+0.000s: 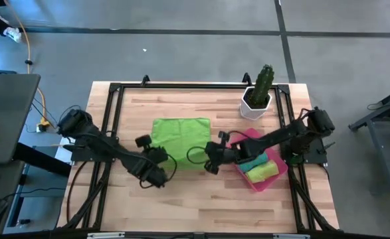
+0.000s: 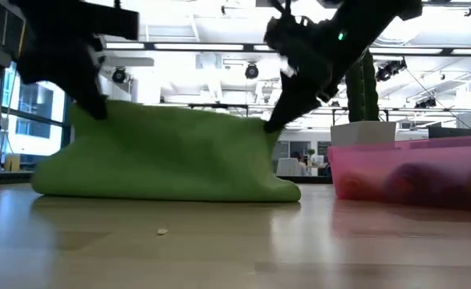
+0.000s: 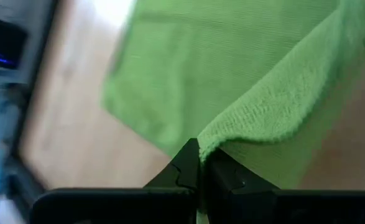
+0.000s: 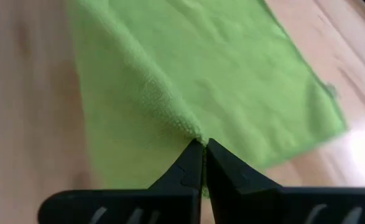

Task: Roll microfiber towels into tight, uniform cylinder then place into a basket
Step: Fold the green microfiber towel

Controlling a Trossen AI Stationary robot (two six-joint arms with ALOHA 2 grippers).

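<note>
Left gripper (image 3: 199, 163): jaws closed, pinching one near corner of the lime green towel (image 1: 180, 141). Right gripper (image 4: 203, 163): jaws closed on the other near corner. Towel spreads ahead of both over the worktop (image 1: 181, 199). Basket (image 1: 278, 175) behind right jaws holds rolled towels (image 1: 261, 166).

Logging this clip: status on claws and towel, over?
Left claw and right claw both shut on lime green towel, near edge lifted. Rolled towels already in basket. Nothing in the way.

In the low view, the translucent pink-red plastic basket (image 2: 416, 168) is cut off at the right edge, and the rolled towels inside show only as blurred shapes through its wall.
</note>
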